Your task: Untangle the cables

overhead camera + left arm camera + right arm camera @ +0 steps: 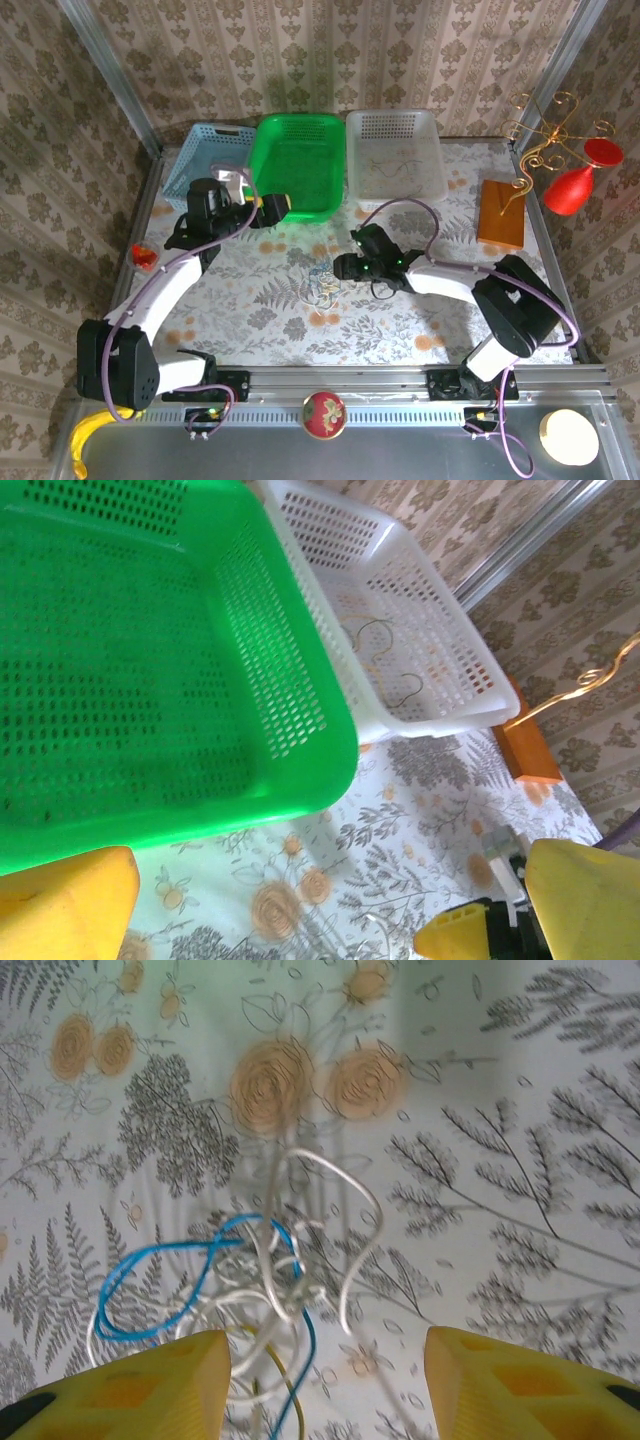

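The cables (262, 1280), a loose tangle of blue, white and yellowish strands, are lying near the middle of the tabletop (250, 322). The right gripper (325, 1385) is sitting at the tangle's right side, jaws apart and clasping nothing, with a few strands running between its fingers. The left gripper (278, 207) is hanging beside the green basket (300, 121) near the far edge, jaws spread wide and empty.
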